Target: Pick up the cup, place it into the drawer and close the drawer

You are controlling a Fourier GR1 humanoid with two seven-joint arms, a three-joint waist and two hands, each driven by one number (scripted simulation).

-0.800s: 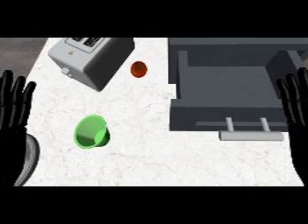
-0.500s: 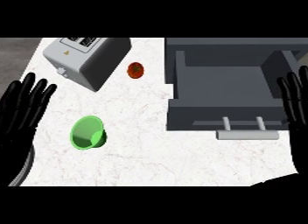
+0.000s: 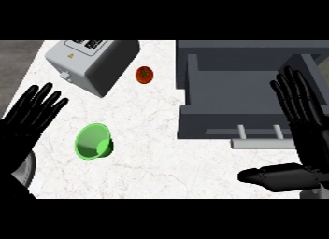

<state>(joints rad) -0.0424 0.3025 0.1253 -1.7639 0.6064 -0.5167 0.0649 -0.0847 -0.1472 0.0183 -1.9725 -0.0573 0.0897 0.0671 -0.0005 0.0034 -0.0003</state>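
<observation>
Head view: green cup stands upright at lower left of the white counter, mouth facing up. Left hand sits just left of it, fingers straight and spread, holding nothing. At upper right the grey drawer stands open. Right hand shows over the drawer's right edge, fingers straight, thumb out, empty. Toaster is at upper left; beside it lies a small red object, possibly a tomato.

white counter, green cup, toaster, tomato
</observation>
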